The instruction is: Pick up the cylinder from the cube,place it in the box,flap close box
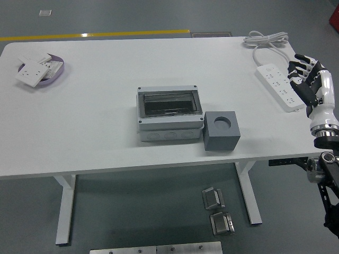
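While right hand (312, 84) hovers at worktop (106, 121) right edge, fingers (300, 67) released, empty, cube (222, 130) sits well left of it, touching box (169, 114). Cylinder not visible; cube's round hole looks empty. Box lid appears shut. Left hand absent.

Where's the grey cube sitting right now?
In the head view the grey cube stands right of centre near the table's front edge, right beside the front right corner of the box, its round hole facing up.
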`<state>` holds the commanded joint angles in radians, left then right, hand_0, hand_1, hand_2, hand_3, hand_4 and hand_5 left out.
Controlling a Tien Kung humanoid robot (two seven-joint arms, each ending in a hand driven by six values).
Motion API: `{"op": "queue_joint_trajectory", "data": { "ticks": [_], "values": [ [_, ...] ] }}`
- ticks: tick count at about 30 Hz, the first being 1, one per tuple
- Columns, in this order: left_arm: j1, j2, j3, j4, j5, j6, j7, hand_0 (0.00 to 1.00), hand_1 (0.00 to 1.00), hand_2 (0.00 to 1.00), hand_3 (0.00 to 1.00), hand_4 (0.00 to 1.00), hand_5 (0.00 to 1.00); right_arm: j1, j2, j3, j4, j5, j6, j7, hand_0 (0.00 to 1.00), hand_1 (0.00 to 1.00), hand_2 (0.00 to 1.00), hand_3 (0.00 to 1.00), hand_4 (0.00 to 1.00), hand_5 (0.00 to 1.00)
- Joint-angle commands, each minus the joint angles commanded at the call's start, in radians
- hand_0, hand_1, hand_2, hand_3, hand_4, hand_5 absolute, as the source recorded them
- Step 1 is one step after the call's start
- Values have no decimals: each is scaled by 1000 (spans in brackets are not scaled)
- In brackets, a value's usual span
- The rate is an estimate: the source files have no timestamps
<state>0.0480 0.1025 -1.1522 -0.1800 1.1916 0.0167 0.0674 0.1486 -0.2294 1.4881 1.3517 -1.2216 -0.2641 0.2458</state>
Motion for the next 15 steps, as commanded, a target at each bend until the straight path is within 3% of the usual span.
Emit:
{"op": "queue_joint_trajectory", "data": {
  "ticks": [15],
  "values": [
    [-4,-2,-3,0,-6,-1,1,598,621,601,609,676,297,-3,4,10,-1,-14,-5,-11,592,643,659,677,640,284]
  ]
}}
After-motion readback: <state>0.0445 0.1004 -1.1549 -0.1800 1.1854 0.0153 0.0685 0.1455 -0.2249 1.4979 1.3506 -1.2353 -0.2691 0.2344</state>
